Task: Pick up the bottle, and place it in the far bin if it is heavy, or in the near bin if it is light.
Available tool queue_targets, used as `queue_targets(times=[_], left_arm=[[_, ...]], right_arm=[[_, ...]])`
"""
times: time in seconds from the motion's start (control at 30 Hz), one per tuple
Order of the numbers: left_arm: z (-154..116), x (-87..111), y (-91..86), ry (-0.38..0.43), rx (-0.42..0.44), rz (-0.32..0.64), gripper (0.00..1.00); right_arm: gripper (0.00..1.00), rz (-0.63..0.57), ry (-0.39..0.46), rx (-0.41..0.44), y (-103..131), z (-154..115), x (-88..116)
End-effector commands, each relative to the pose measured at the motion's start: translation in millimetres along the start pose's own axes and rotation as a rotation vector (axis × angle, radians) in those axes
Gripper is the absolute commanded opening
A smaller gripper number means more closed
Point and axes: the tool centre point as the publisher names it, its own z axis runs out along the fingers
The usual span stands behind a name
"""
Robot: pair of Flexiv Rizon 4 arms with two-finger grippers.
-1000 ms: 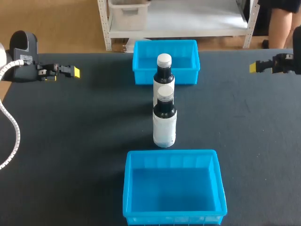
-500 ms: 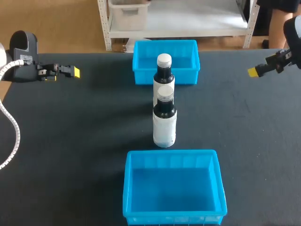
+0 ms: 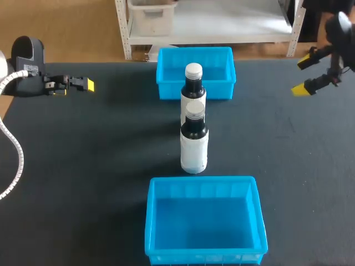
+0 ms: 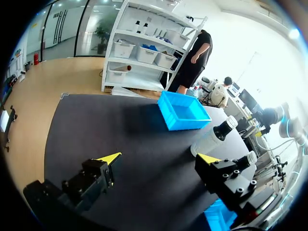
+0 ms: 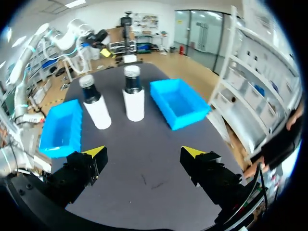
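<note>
Between far bin (image 3: pixel 166 75) and near bin (image 3: pixel 152 221), near bottle (image 3: pixel 194 145) stands upright on the table (image 3: pixel 83 166), with far bottle (image 3: pixel 193 88) close behind it. Right gripper (image 3: pixel 303 76) hangs well apart, fingers spread. Left gripper (image 3: pixel 83 84) is off left, also spread. Likely risk: fingers closing on one bottle clip the other, toppling both.
</note>
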Motion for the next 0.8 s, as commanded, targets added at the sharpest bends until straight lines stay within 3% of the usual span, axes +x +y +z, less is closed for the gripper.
queue_targets(times=[0.03,0.27,0.5,0.8], left_arm=[[0,0.0,0.0,0.000,0.000,0.000,1.00],[0,0.0,0.0,0.000,0.000,0.000,1.00],[0,0.0,0.0,0.000,0.000,0.000,1.00],[0,0.0,0.0,0.000,0.000,0.000,1.00]], right_arm=[[1.00,-0.272,-0.072,-0.148,12,9,-10],[1.00,-0.271,-0.130,-0.133,47,35,-30],[1.00,-0.218,-0.133,-0.104,78,65,-47],[1.00,-0.180,-0.184,-0.148,110,90,-61]])
